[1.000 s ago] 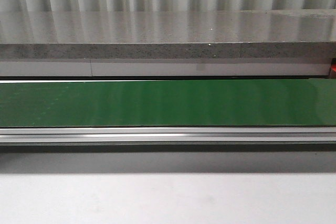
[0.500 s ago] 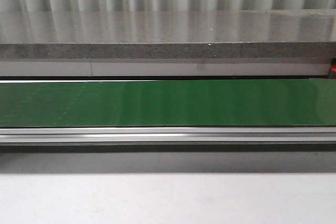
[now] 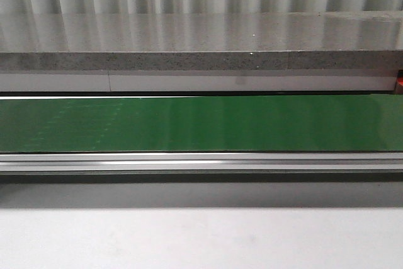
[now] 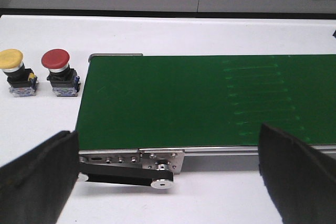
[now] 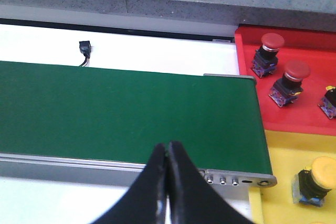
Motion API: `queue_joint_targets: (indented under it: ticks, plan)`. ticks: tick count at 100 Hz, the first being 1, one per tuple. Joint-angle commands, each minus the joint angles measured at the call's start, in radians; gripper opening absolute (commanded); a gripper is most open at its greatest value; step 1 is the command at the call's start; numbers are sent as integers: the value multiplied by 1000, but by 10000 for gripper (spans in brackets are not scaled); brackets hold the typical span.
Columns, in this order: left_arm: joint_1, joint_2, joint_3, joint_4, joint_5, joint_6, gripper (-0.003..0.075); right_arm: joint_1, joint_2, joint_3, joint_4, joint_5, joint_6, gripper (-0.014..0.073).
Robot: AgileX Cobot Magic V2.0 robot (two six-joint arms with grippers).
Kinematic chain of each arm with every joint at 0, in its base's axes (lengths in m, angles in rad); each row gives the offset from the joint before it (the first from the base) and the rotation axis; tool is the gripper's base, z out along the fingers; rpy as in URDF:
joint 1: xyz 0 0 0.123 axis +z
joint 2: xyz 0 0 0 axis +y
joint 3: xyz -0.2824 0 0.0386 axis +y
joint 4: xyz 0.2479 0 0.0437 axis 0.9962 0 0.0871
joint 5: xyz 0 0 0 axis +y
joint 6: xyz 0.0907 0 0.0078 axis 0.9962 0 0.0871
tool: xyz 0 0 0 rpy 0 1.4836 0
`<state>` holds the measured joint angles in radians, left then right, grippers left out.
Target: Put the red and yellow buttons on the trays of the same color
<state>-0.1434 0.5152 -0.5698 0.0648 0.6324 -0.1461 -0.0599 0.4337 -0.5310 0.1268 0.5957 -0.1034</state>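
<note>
Green belt point(image 3: 201, 124) has been moving over the last second, bare of buttons, so nothing has reached me to sort. My left claw point(image 4: 168, 177) hangs wide open near 1 yellow button point(image 4: 11, 59) and 1 red button point(image 4: 55, 59) on the table point(image 4: 42, 124). My right claw point(image 5: 168, 182) is closed, empty. Red tray point(image 5: 294, 114) holds 2 red buttons; yellow tray point(image 5: 283, 177) holds at least 2.

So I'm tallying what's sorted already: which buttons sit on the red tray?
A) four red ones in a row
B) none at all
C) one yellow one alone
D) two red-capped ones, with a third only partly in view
D: the right wrist view shows two red-capped buttons on the red tray, plus a cut-off button at the edge.
</note>
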Motion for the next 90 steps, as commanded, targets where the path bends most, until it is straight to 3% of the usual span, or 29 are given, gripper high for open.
queue_joint_targets:
  ticks: [1, 15, 38, 90]
  plan:
    - [-4, 4, -26, -5, -59, -28, 659, 3, 5, -25, 1, -65, -6, -67]
    - [-2, 23, -33, 62, -69, -161, 658, 3, 5, -25, 1, -65, -6, -67]
    - [36, 198, -118, 363, -65, -535, 658, 3, 5, -25, 1, -65, -6, -67]
    - [277, 767, -433, 294, -122, -552, 658, 3, 5, -25, 1, -65, -6, -67]
